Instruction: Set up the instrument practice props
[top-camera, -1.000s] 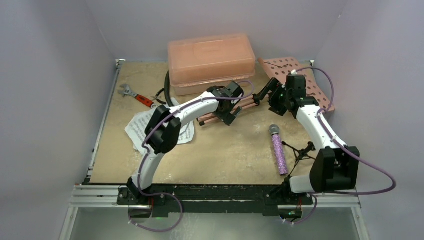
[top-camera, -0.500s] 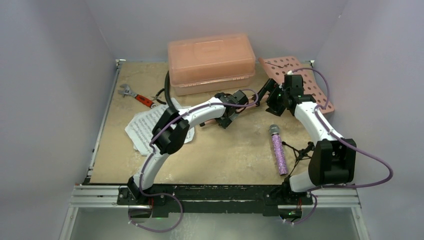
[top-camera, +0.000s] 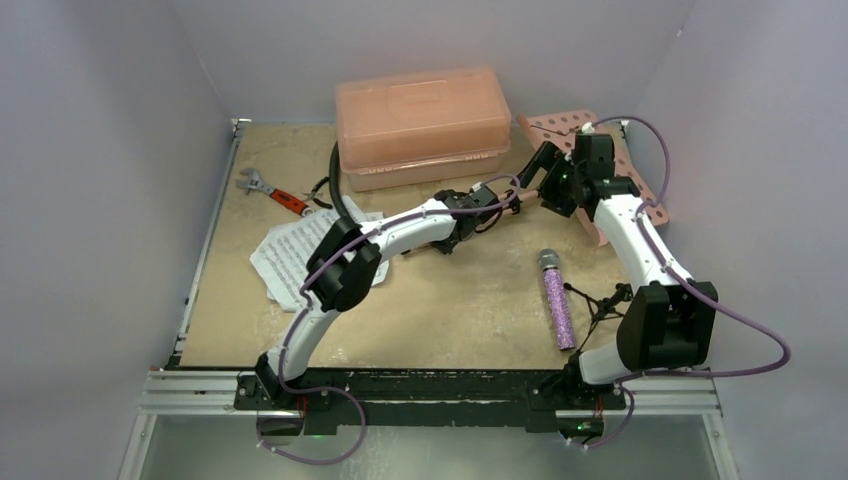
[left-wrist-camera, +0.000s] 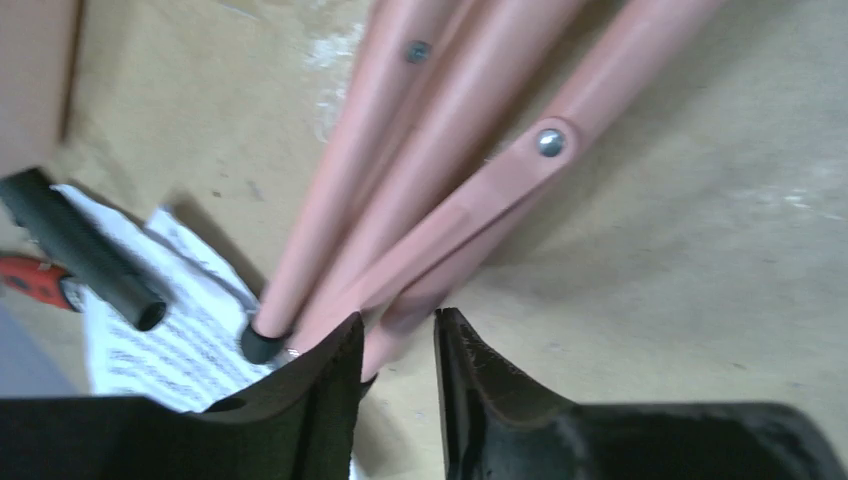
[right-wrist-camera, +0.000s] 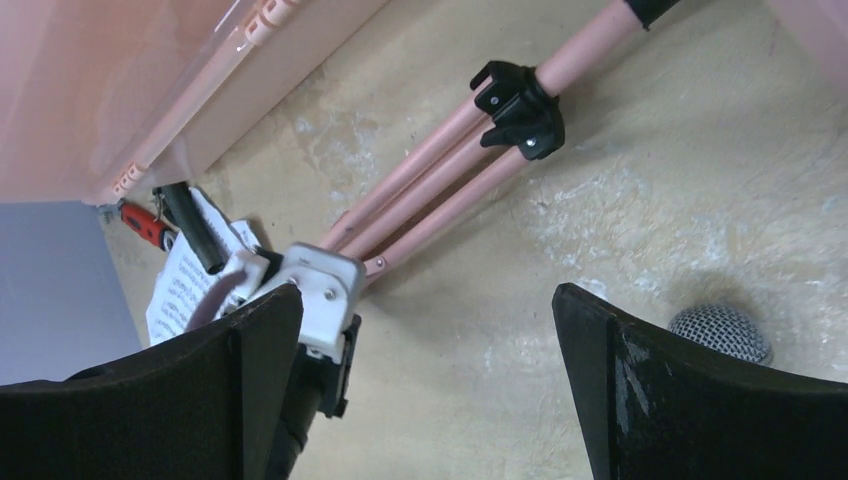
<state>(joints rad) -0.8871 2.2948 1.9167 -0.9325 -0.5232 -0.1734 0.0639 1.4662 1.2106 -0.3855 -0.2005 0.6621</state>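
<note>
The pink music stand lies flat, its perforated plate (top-camera: 640, 190) at the back right and its folded tripod legs (left-wrist-camera: 450, 150) pointing towards the sheet-music pages (top-camera: 290, 255). My left gripper (left-wrist-camera: 398, 320) has its jaws narrowed on the end of one leg. My right gripper (right-wrist-camera: 428, 295) hangs wide open above the table, near the stand's black collar (right-wrist-camera: 520, 110), holding nothing. The purple glittery microphone (top-camera: 557, 300) lies at the front right. The small black mic stand (top-camera: 605, 300) is beside it.
A pink translucent box (top-camera: 420, 115) stands at the back, close behind the stand's legs. A red-handled wrench (top-camera: 275, 192) lies at the back left. A black cable (top-camera: 335, 180) curves between the box and the pages. Walls close in both sides.
My left gripper has slid along the folded legs and its jaws have narrowed from wide open onto one leg. The right arm has shifted slightly towards the back, jaws still wide.
</note>
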